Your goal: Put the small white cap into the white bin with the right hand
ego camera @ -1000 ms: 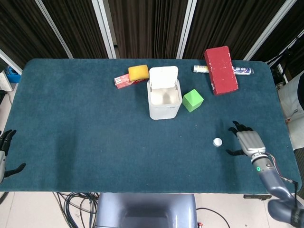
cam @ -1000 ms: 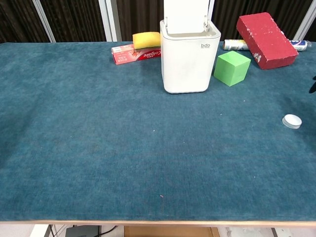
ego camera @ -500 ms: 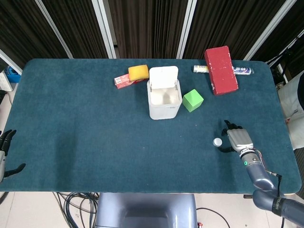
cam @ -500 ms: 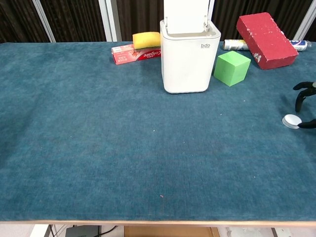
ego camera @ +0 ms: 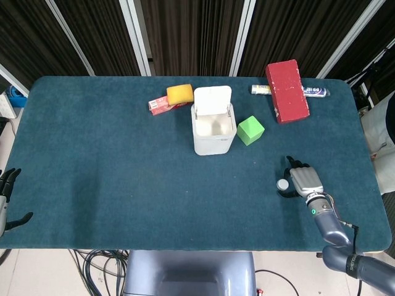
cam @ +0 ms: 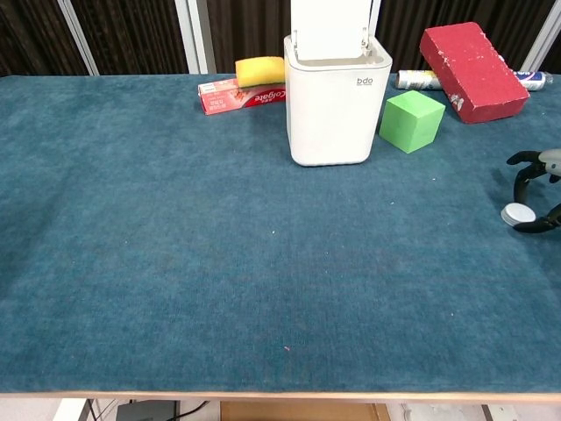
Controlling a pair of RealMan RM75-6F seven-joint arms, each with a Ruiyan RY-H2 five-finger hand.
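Observation:
The small white cap (ego camera: 282, 184) (cam: 518, 212) lies flat on the blue table at the right front. My right hand (ego camera: 300, 182) (cam: 536, 189) is down at the table just right of it, fingers spread on both sides of the cap, not closed on it. The white bin (ego camera: 213, 132) (cam: 333, 95) stands upright near the table's middle back, its lid flipped up and its inside bare. My left hand (ego camera: 6, 198) hangs off the table's left front corner with fingers apart, holding nothing.
A green cube (ego camera: 250, 130) (cam: 412, 121) sits just right of the bin. A red brick (ego camera: 286, 90) lies on a toothpaste tube (ego camera: 315, 92) at the back right. A yellow sponge (ego camera: 179, 93) and a red toothpaste box (ego camera: 160, 105) lie left of the bin.
My right hand has slid leftward across the table until its fingers bracket the cap. The cap and the left hand have not moved.

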